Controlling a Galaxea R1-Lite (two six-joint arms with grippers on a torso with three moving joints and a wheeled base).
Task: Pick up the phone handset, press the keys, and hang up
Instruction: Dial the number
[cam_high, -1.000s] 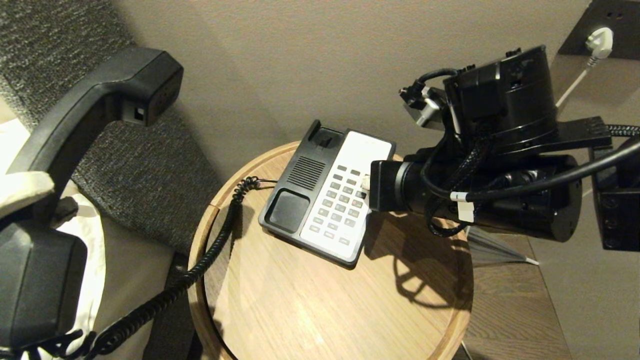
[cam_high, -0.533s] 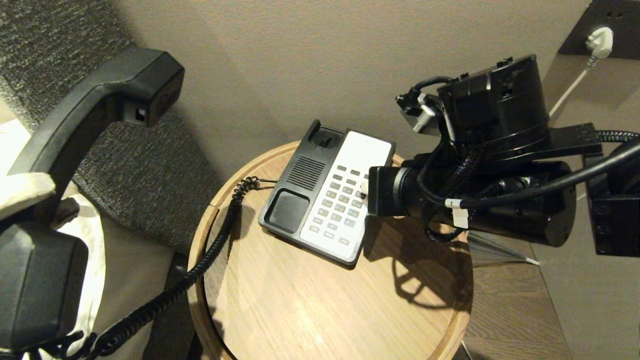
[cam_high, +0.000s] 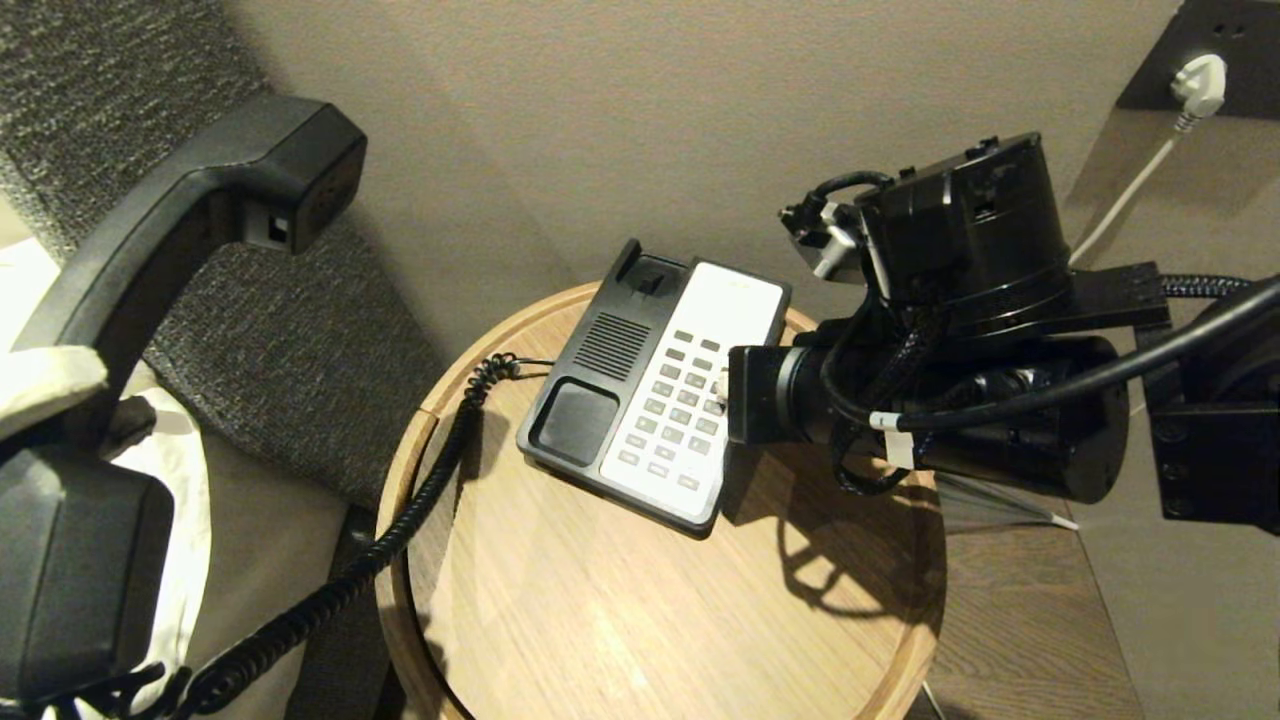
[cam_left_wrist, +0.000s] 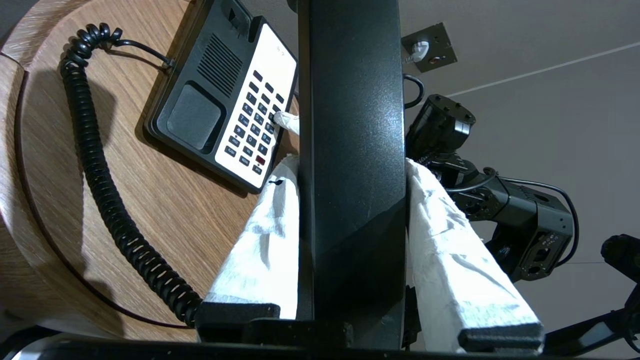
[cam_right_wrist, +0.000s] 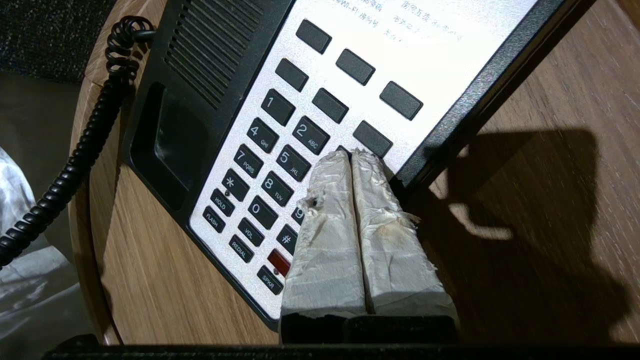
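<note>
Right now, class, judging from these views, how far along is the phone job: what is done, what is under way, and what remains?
Done: the phone handset is off its cradle, clamped in the left gripper, with the coiled cord trailing to the phone base. Under way: the right gripper, fingers together, has its tips on the keypad beside the 5 key. Left: any further key presses and hanging up; the cradle is empty.
</note>
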